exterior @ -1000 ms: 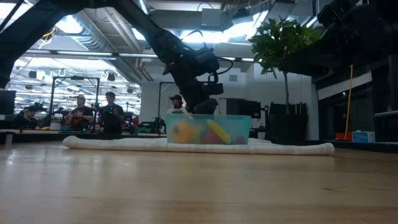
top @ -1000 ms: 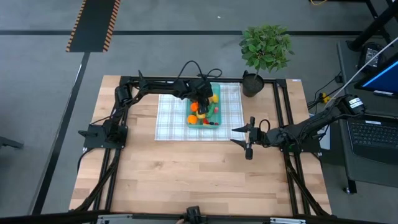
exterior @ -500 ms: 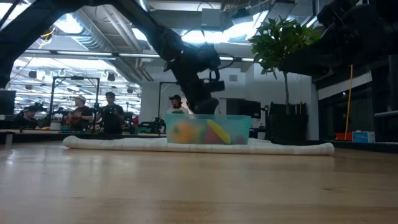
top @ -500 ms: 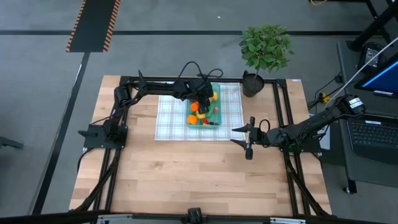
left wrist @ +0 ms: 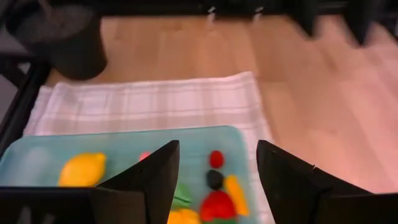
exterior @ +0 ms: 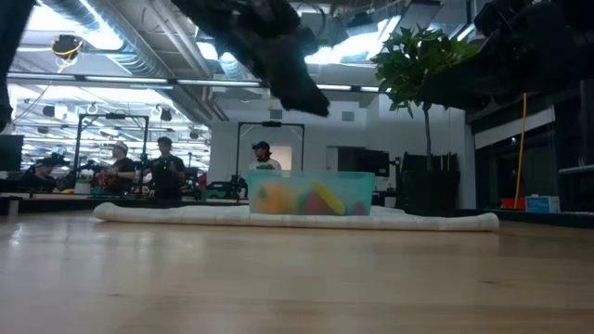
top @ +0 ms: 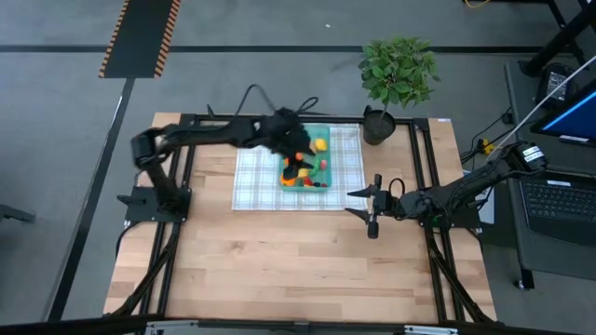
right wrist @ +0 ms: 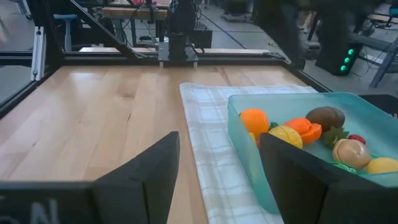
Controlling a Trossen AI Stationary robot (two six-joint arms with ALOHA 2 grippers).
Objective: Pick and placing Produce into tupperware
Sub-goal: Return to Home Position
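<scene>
Tupperware (exterior: 357,199) centre frame on checked cloth (top: 251,177), produce (right wrist: 311,130) piled inside. Left pincer (left wrist: 217,168) now lifted clear above it, spread wide, empty: drop looks done, arm retreating. Right pincer (top: 354,205) waits right of cloth, spread wide.

Left end effector (left wrist: 217,158): blurred in high and low views, covering part of tupperware (right wrist: 249,155) from above.
Tupperware: cut by right wrist view's edge.
Produce (exterior: 320,198): mere colour smears through wall, low view.

One camera looks straight down, one flat across the table (top: 279,270), two sit just behind the left gripper (left wrist: 217,147) and right gripper (right wrist: 219,138); all see the tupperware (exterior: 357,197).
</scene>
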